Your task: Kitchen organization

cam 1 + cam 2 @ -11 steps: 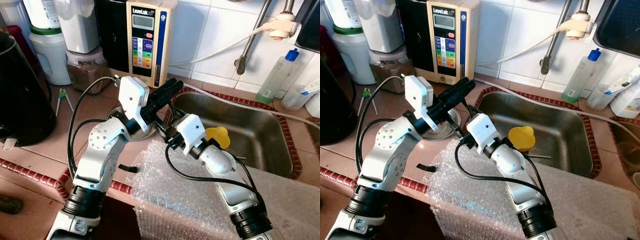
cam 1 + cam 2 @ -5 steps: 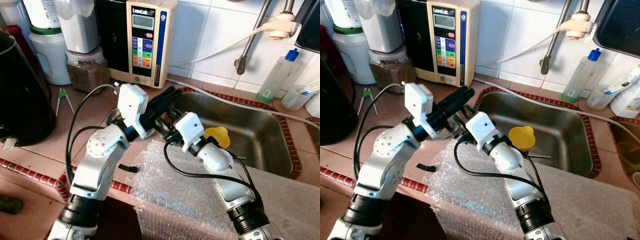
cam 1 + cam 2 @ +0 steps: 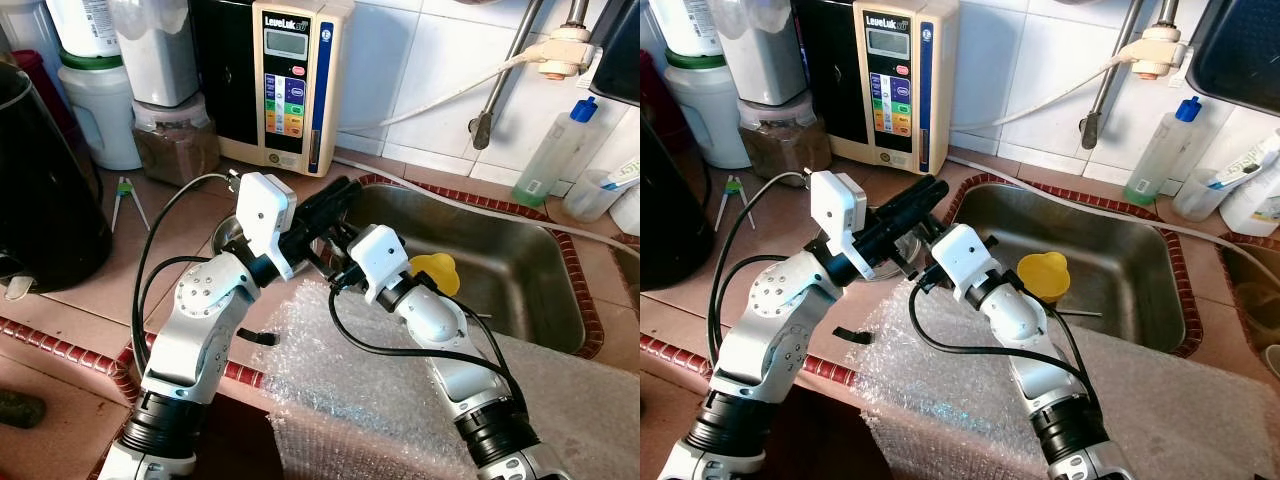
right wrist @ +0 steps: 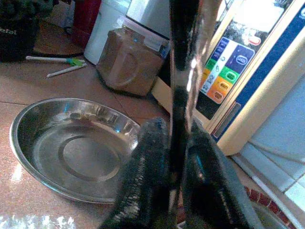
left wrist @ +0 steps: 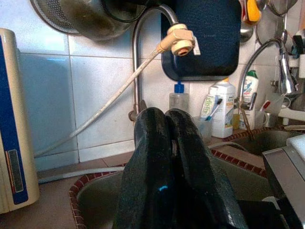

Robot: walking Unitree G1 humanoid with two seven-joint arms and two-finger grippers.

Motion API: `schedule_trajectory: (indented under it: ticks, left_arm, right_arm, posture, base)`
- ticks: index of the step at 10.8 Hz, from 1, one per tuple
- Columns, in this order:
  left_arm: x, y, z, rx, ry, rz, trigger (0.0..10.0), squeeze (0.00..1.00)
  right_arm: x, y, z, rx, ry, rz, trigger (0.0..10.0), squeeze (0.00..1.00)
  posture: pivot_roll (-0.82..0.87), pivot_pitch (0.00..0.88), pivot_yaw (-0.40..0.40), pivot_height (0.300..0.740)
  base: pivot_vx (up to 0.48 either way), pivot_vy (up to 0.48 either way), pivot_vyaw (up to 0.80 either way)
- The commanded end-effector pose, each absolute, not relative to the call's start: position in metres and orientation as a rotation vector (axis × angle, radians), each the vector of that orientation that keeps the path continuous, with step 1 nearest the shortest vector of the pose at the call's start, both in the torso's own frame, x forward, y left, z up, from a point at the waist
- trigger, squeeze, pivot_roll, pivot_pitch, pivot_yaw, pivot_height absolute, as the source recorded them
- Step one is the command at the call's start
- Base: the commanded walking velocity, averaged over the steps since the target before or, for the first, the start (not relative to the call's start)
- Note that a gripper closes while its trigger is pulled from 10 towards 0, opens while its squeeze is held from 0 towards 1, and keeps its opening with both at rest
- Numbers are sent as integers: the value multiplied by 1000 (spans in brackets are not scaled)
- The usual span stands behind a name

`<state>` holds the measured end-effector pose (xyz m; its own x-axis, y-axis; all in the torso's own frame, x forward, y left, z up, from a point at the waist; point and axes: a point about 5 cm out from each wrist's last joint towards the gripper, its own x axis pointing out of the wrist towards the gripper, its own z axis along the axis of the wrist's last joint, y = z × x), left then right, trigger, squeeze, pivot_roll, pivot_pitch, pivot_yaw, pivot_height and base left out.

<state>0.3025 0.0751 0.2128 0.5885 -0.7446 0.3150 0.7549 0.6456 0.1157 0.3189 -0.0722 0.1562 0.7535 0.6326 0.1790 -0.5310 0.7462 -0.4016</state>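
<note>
Thin metal utensil [image 4: 183,71] between right gripper [image 4: 172,157] fingers

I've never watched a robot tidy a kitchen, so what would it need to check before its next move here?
1. Right gripper holding something: ok, shut on a thin shiny utensil.
2. What the utensil is: cannot tell.
3. Left gripper free: not ok, fingers shut on the same utensil.
4. Steel dish on the counter ready to receive: ok, looks bare inside.
5. Arms apart: not ok, they crowd together by the sink corner.
6. Yellow cup in the sink: ok, untouched.
</note>
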Motion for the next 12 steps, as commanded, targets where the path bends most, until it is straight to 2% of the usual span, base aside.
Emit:
schedule_trajectory:
  ticks: [1, 2, 3, 4, 6, 8, 12]
  left_arm:
    - [300, 69, 209, -22, -339, -901, 0, 0]
    - [300, 69, 209, -20, -336, -907, 0, 0]
    - [301, 69, 206, -4, -326, -900, 10000, 0]
    - [303, 71, 203, 7, -314, -865, 10000, 1000]
    - [305, 75, 202, -45, -279, -841, 10000, 1000]
    - [303, 80, 203, -15, -305, -828, 10000, 1000]
    - [287, 85, 182, 73, -186, -966, 10000, 1000]
  right_arm:
    - [327, -88, 164, -346, -330, 587, 0, 0]
    - [327, -91, 164, -349, -330, 582, 0, 0]
    - [327, -94, 164, -349, -328, 574, 0, 0]
    - [326, -96, 162, -346, -324, 569, 0, 0]
    - [329, -100, 164, -368, -329, 570, 0, 0]
    - [334, -114, 165, -421, -320, 535, 0, 0]
    - [350, -178, 171, -571, -265, 391, 0, 0]
  posture:
    - [158, 0, -58, 740]
    - [158, 0, -58, 740]
    - [160, 0, -61, 740]
    - [162, 0, -63, 740]
    - [163, 0, -63, 740]
    - [166, 0, -63, 740]
    - [173, 0, -63, 740]
  base:
    - [0, 0, 0]
    - [0, 0, 0]
    - [0, 0, 0]
    - [0, 0, 0]
    - [0, 0, 0]
    - [0, 0, 0]
    - [0, 0, 0]
